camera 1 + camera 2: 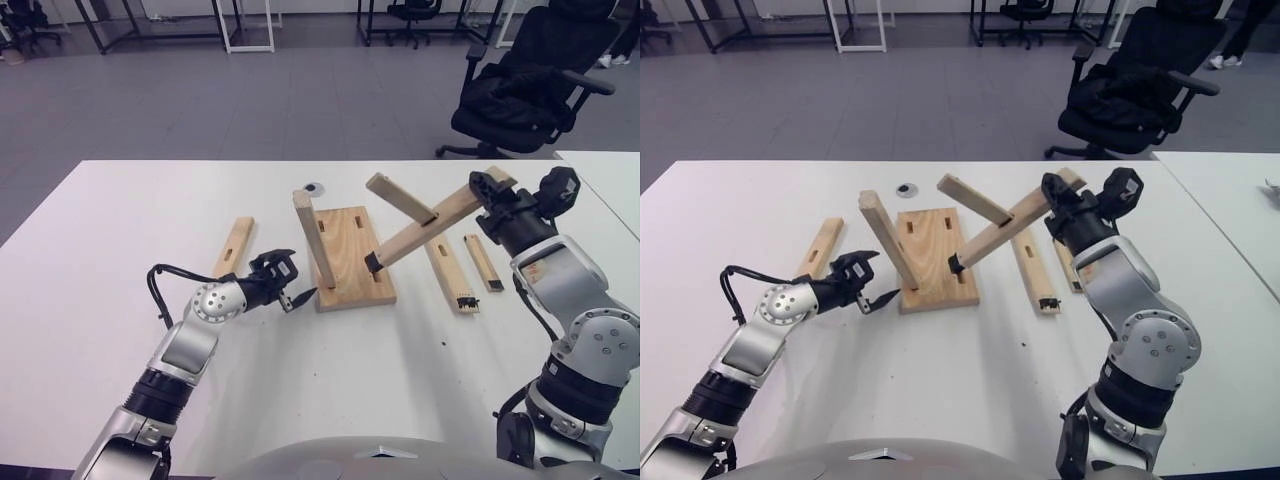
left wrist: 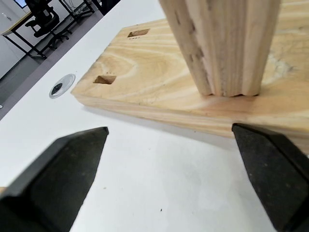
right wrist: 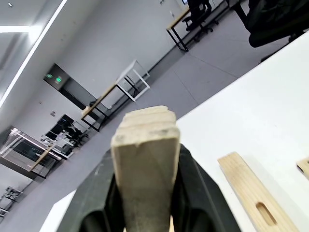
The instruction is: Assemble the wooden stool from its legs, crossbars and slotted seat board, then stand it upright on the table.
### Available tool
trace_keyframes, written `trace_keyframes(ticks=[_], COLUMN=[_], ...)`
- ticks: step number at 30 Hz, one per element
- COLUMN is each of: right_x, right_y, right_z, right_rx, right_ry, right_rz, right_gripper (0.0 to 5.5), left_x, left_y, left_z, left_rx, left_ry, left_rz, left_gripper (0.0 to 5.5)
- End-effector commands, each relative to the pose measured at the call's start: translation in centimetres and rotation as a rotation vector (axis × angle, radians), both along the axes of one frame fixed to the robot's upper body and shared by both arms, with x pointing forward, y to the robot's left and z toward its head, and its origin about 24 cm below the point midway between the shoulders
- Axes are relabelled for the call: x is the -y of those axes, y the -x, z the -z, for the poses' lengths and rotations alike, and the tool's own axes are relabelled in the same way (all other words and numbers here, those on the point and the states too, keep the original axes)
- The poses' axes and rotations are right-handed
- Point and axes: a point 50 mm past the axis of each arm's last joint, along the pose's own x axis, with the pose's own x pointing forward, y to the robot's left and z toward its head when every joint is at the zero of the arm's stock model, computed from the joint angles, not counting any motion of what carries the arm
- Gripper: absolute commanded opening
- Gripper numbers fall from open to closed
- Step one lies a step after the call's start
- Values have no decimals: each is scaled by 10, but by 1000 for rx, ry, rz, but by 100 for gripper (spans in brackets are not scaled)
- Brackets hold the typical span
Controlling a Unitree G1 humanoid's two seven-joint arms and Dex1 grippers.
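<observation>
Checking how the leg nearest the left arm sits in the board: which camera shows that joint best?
Left wrist view: the leg meets the board close up. Eye views show it small, from above. The right wrist view faces another leg in the right gripper.

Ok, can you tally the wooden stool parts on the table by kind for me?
Seat board: 1
Standing stick, set in the board: 1
Joined sticks, held in the right claw: 2
Loose sticks, lying flat: 3
Total: 7
</observation>
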Motion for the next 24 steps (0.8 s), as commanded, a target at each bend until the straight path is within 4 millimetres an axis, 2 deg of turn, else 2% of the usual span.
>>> trace_keyframes(ticks=[1,9,12,15,20,22,24], right_x=[-5,-6,-7,-19,-50,-54,-52], right_y=[4,1,0,0,-8,-8,-5], right_z=[11,10,9,13,9,11,22], right_rx=[-52,20,39,40,108,114,64], right_ry=[65,261,286,309,482,527,563], right_rz=[14,18,16,-16,-75,-81,-101], right_gripper=[101,101,101,101,101,101,101], left_x=[2,1,0,1,4,5,4], left_y=[-3,-3,-4,-5,-8,-7,-7], left_z=[-5,-7,-7,-10,-19,-20,-20], left_rx=[8,8,7,15,29,27,25], left_ry=[20,14,8,15,57,62,62], left_rz=[-7,-9,-10,-12,-11,-10,-11], left_gripper=[473,473,473,473,473,473,473])
